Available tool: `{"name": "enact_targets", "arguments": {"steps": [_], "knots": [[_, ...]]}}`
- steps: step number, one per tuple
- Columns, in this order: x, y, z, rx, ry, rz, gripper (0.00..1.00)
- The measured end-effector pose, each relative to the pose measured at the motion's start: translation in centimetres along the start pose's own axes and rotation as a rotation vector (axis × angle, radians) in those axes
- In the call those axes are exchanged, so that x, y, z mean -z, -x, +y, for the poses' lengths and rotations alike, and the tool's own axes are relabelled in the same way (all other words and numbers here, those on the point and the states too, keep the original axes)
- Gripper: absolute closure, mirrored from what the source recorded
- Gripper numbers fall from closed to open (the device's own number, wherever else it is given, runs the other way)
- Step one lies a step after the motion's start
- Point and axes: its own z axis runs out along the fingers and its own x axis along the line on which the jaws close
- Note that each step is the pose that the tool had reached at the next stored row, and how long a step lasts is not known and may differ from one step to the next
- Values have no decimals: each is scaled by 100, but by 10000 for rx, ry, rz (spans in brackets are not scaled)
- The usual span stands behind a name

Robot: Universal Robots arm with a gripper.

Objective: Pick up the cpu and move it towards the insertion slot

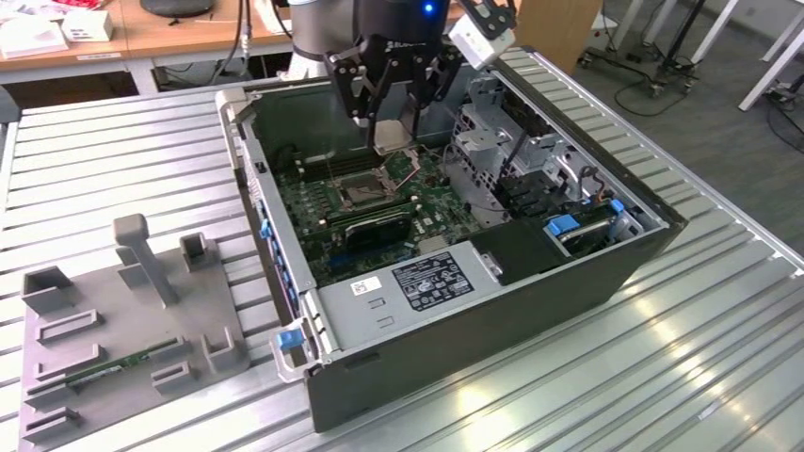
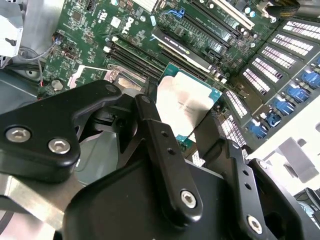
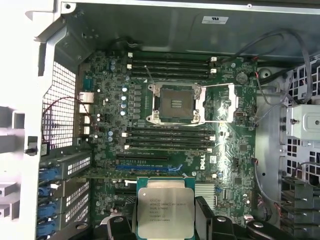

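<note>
1. Exterior view: the arm reaches down into an open case lying on a slatted table. The gripper hangs above the board with the cpu clamped between its fingers, clear of the board. The slot lies just below it, its frame open. A grey fixture sits on the table toward this view's left, well apart from the case.

2. Second wrist view: the black fingers close on opposite edges of the cpu, whose pale metal face shows between them. Green board and black memory slots lie beyond.

3. First wrist view: the cpu is held in the gripper, face toward the camera. The slot sits farther off on the board, between banks of memory slots, its dark centre uncovered.
</note>
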Motion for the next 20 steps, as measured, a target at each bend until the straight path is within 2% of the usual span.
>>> {"name": "enact_targets", "arguments": {"steps": [10, 20], "knots": [[-1, 7, 4, 1, 0, 0, 45], [-5, 7, 46, 0, 0, -1, 45]]}}
